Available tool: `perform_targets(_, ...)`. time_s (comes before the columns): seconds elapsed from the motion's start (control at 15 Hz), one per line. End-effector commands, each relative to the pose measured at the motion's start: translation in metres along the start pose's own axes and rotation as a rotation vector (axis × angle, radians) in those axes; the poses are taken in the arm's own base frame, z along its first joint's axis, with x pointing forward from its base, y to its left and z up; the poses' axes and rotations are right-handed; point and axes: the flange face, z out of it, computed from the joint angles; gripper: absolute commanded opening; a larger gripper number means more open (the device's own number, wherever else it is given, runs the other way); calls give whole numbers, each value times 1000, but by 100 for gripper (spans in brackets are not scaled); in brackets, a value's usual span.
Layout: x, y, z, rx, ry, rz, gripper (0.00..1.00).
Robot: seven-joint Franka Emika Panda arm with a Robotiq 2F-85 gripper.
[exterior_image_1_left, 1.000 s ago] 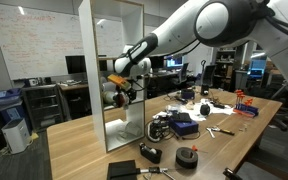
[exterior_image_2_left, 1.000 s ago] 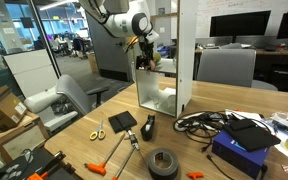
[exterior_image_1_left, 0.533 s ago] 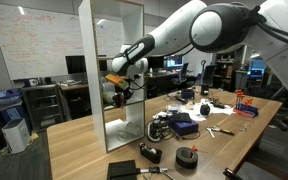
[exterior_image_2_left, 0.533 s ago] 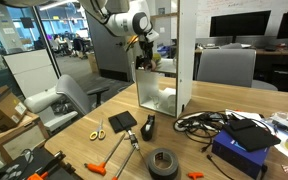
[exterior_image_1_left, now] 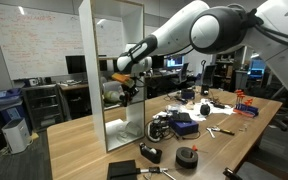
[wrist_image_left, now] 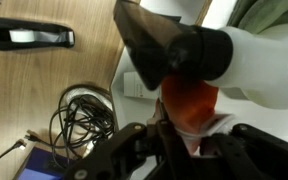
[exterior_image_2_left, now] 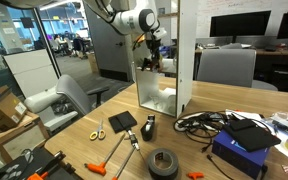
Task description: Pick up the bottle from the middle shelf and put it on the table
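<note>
The arm reaches in from the right, and its gripper (exterior_image_1_left: 124, 90) hangs at the open side of the tall white shelving unit (exterior_image_1_left: 110, 60), about midway up. This shows in both exterior views. In the wrist view the bottle (wrist_image_left: 256, 58) lies large and close across the upper right of the picture, with its pale body to the right and its black cap (wrist_image_left: 152, 48) pointing up and left. Something orange-red (wrist_image_left: 190, 106) sits just beneath it. The dark fingers (wrist_image_left: 124, 152) show along the bottom edge, below the bottle. The jaws are nearly shut, too close together to be around the bottle's body, but I cannot tell whether they hold something thin — the bottle hides the contact. In the exterior views the bottle is too small to make out with certainty.

Below, the light-wood surface (exterior_image_1_left: 79, 145) carries a tangle of black cables (wrist_image_left: 84, 115), a blue box (exterior_image_1_left: 184, 124), a black tape roll (exterior_image_2_left: 164, 162) near the front edge and scissors (exterior_image_2_left: 96, 131) to the left — all well apart from the gripper.
</note>
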Motion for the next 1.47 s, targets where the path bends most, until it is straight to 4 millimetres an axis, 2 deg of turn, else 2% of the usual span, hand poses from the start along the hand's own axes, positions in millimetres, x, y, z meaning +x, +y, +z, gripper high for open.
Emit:
perform_targets(0.0,55,19,-11,-26,47,2,9)
perform_targets(0.27,107,38,-16,-41,81,3,8)
perform_targets(0.4,109,37,-16,-49,78,-9,8)
perform_targets(0.47,109,37,-16,-52,71,-12,17)
perform_targets(0.53,107,36,-17,-60,58,-28,33)
perform_targets(0.67,106,36,-17,-75,51,-47,45)
perform_targets(1.07,93,37,-31,-106,48,-202,100)
perform_targets(1.4,56,28,-48,-133,57,-292,100)
